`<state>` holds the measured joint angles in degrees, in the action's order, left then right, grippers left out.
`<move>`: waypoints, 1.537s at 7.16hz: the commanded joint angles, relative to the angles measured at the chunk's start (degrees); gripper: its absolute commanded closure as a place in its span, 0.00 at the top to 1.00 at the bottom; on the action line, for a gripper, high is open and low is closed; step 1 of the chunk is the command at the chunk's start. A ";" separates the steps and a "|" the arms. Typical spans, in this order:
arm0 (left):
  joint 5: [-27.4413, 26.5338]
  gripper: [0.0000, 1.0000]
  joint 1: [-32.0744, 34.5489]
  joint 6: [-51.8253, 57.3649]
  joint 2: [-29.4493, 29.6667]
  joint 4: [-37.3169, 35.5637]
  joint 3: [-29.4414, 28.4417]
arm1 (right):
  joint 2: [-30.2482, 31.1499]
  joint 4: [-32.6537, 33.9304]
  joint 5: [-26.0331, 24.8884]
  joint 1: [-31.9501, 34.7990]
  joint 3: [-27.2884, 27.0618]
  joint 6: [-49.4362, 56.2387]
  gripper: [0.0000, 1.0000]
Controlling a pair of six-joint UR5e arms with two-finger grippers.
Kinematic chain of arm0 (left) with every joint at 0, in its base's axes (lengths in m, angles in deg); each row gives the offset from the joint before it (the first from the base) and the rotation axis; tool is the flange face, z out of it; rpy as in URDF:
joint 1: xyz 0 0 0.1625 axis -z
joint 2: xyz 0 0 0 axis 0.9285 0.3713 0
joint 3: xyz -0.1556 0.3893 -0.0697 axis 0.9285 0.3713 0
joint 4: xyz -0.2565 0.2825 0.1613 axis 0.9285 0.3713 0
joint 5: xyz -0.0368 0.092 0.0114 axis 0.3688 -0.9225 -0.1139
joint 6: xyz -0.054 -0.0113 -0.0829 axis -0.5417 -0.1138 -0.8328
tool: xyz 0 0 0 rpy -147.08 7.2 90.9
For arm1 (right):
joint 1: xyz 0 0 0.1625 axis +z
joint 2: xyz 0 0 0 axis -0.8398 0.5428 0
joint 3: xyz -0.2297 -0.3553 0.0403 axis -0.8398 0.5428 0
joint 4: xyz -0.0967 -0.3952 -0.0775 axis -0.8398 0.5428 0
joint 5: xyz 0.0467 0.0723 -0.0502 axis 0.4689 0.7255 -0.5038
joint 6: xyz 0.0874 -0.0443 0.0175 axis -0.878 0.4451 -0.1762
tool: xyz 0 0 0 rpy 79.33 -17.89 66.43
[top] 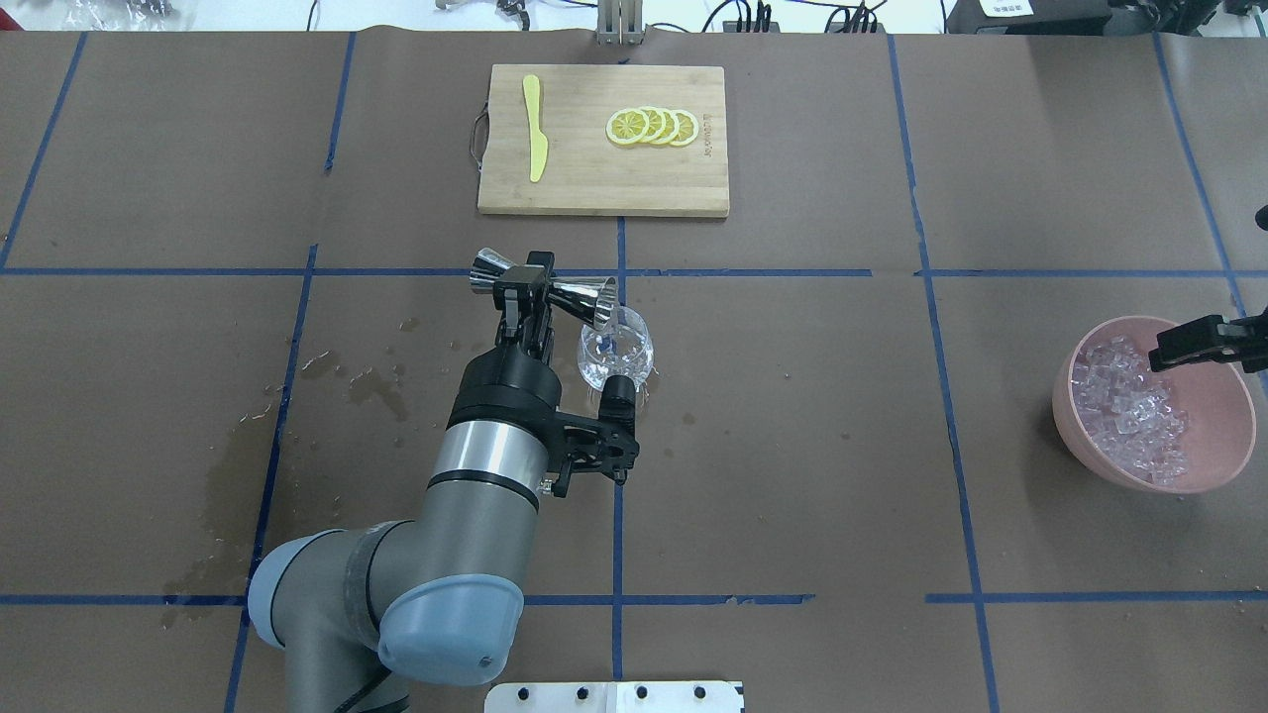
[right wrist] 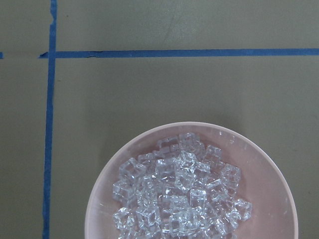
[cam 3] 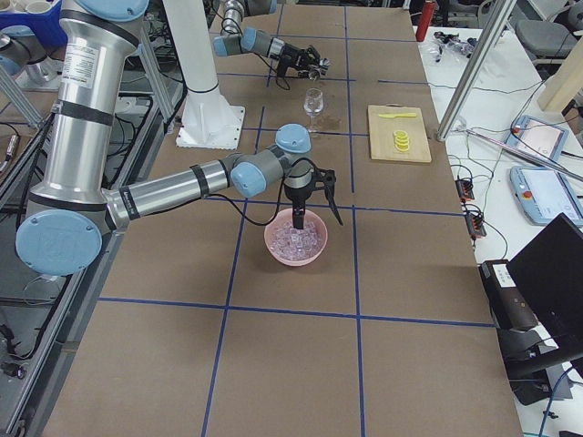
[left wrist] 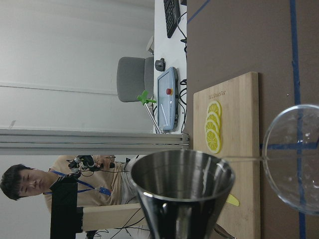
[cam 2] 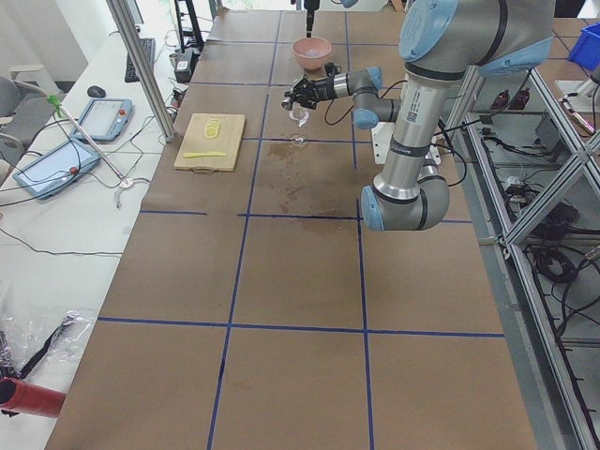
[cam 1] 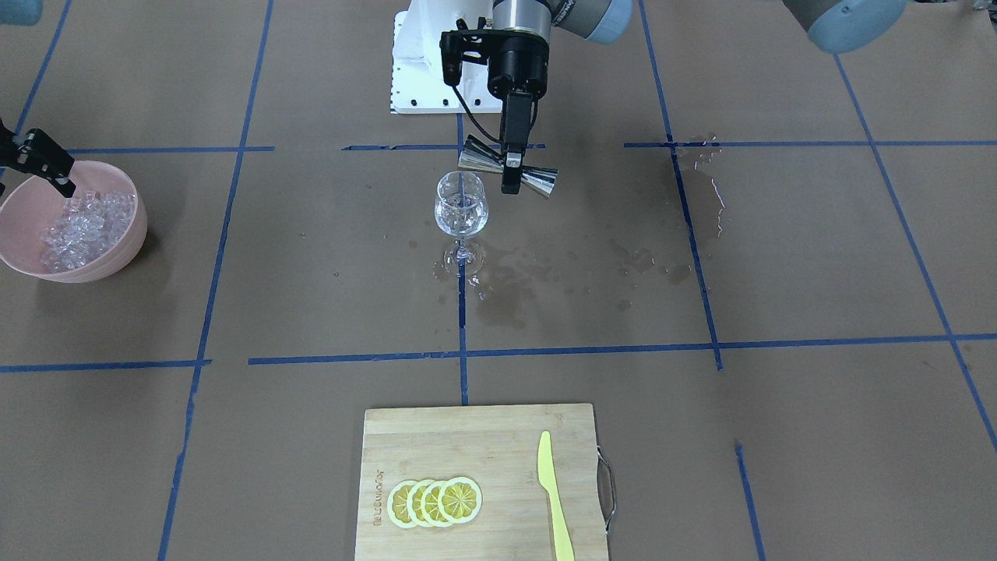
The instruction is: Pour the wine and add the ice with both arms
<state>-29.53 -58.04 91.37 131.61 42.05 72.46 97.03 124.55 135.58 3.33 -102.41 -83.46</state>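
Observation:
My left gripper [cam 1: 510, 181] is shut on a steel double-cone jigger [cam 1: 475, 160], held tipped on its side with one mouth at the rim of a clear wine glass [cam 1: 461, 209]. The gripper [top: 525, 284], jigger [top: 584, 295] and glass [top: 619, 352] also show in the overhead view. In the left wrist view a thin thread runs from the jigger [left wrist: 182, 191] to the glass [left wrist: 299, 164]. My right gripper [top: 1161, 355] points down into a pink bowl [top: 1090, 436] of ice [top: 1129, 416]. Its fingers are wide open, and nothing is held between them. The ice [right wrist: 179, 199] fills only part of the bowl [right wrist: 279, 189].
A wooden cutting board [cam 1: 467, 436] at the far table edge carries lemon slices [cam 1: 436, 501] and a yellow knife [cam 1: 553, 499]. Wet patches [cam 1: 545, 280] spread around the glass foot. The white base block [cam 1: 420, 70] stands behind the glass. Blue tape lines cross the brown table.

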 commanded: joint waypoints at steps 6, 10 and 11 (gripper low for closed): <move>-0.27 0.00 -0.15 -14.88 -2.46 13.39 -1.32 | -0.09 0.00 0.03 0.01 -0.18 0.07 1.00; -0.27 0.00 0.46 -27.00 -5.61 22.86 -1.15 | -0.09 -0.09 0.11 0.01 -0.44 0.07 1.00; -0.10 0.00 0.73 -32.08 -6.58 24.45 -1.23 | -0.09 0.00 0.11 0.01 -0.44 0.07 1.00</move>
<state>-29.75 -57.61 64.52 126.51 64.16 71.24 96.95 124.51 135.69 3.35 -102.82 -83.39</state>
